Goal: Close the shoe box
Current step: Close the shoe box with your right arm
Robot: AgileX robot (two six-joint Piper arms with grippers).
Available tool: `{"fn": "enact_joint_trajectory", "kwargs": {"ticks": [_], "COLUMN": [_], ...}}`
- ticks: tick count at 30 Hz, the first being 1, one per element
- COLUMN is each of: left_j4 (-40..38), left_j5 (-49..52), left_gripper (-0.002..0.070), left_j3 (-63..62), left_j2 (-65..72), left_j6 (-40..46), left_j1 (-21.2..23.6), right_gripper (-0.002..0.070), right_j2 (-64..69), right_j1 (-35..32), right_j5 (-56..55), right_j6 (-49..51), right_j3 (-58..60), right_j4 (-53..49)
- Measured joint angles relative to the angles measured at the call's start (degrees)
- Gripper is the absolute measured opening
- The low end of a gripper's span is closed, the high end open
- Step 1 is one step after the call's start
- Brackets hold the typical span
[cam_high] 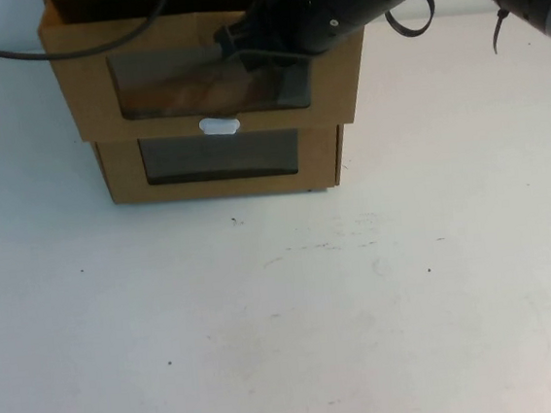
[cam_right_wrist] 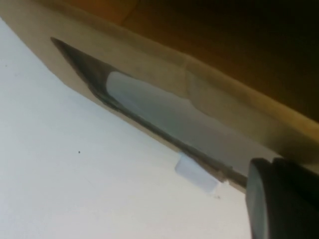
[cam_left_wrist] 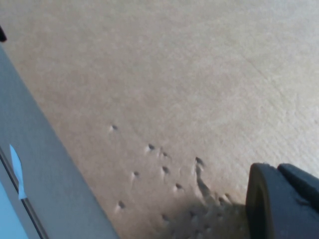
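The left gripper (cam_left_wrist: 282, 200) appeared only in its own wrist view, where its dark tip sat close against a plain brown cardboard face marked with a scatter of small dents. Which face of the stack that was could not be told. Whether this gripper was open or closed could not be told either, and it held nothing that showed. A thin black cable (cam_high: 7, 52) ran in from the left toward the top of the shoe box.

The shoe box (cam_high: 84, 88) stood at the far edge of the white surface (cam_high: 287, 323), stacked on a second cardboard box (cam_high: 121, 177) of the same kind. Its drawer front jutted forward past the lower box's front, overhanging it, so the drawer was not pushed home. A clear window (cam_high: 176, 89) filled the middle of that front, and the small white pull tab (cam_high: 219, 126) sat just under the window, right above the lower box's own window (cam_high: 222, 156).

The right gripper (cam_high: 237, 44) reached in from the right, its black arm crossing over the shoe box's top right corner. The tip lay against the upper part of the drawer front, over the right half of the window. In the right wrist view the window pane (cam_right_wrist: 164, 112) and the tab (cam_right_wrist: 195, 174) ran just beside the dark tip. Its opening could not be told, and no grip on the box showed.
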Motion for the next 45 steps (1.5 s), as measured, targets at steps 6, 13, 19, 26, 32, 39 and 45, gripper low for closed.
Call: {"fn": "enact_joint_trajectory", "kwargs": {"ticks": [6,13,19,26,32,39,45], "left_j4": [0.0,0.0,0.0,0.0,0.0,0.0,-0.3], "left_j5": [0.0,0.0,0.0,0.0,0.0,0.0,0.0], "left_gripper": [-0.0004,-0.0004,-0.0004,-0.0004,-0.0004,-0.0004,-0.0004], "left_j3": [0.0,0.0,0.0,0.0,0.0,0.0,0.0], "left_j2": [0.0,0.0,0.0,0.0,0.0,0.0,0.0], "left_j6": [0.0,0.0,0.0,0.0,0.0,0.0,0.0], "left_j1": [0.0,0.0,0.0,0.0,0.0,0.0,0.0], "right_gripper": [-0.0013,-0.0013,-0.0013,-0.0013,-0.0013,-0.0013,-0.0013], "right_j2": [0.3,-0.9,-1.4,0.3,1.8,3.3,4.7], "right_j1": [-2.5,-3.3,-3.3,-3.3,-3.3,-3.4,-3.9], "right_j5": [4.1,5.2,1.3,-1.9,-6.7,-11.9,-15.8], "right_j6": [-2.0,-3.7,-3.8,-3.9,-4.0,-4.0,-4.0], "right_j3": [0.0,-0.1,-0.1,-0.1,-0.1,-0.1,-0.1], "right_j4": [5.0,7.7,8.3,9.0,9.1,9.9,10.9]}}
